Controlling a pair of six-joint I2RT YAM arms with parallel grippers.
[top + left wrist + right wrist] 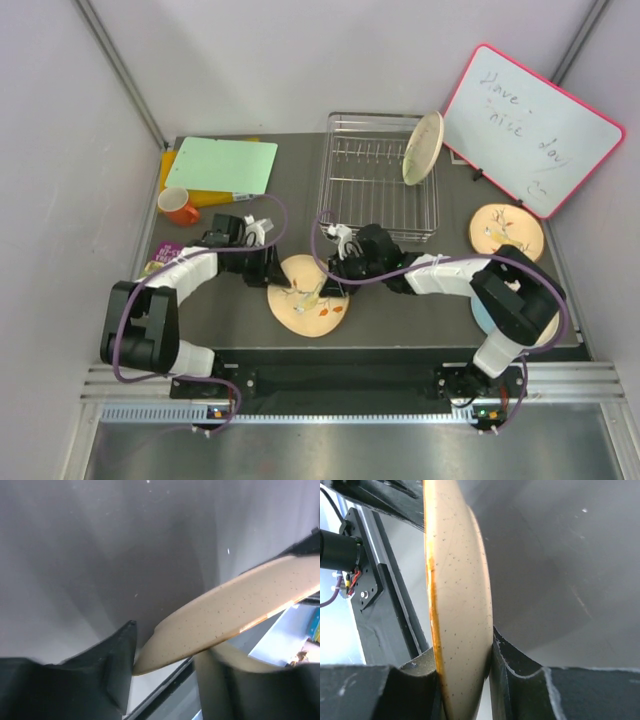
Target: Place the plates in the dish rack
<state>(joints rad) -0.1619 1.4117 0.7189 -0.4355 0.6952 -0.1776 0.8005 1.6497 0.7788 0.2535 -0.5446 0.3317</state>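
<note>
Arms bent inward, low; right gripper (465,665) fingers (520,680) pinch the peach plate (455,580) rim, left gripper (167,652) fingers (110,665) flank its opposite edge

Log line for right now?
right fingers: shut on peach plate rim | left fingers: straddling same plate, grip unclear | dish rack: yellow-green plate standing

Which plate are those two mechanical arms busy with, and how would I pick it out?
Find the rectangular chrome wire dish rack at the back of the dark table. In front of it, toward the near edge, is a round peach plate with a sprig drawing. Unlike the matching peach plate by the pink-framed whiteboard, this one has the right pincer clamped on its rim.
</note>
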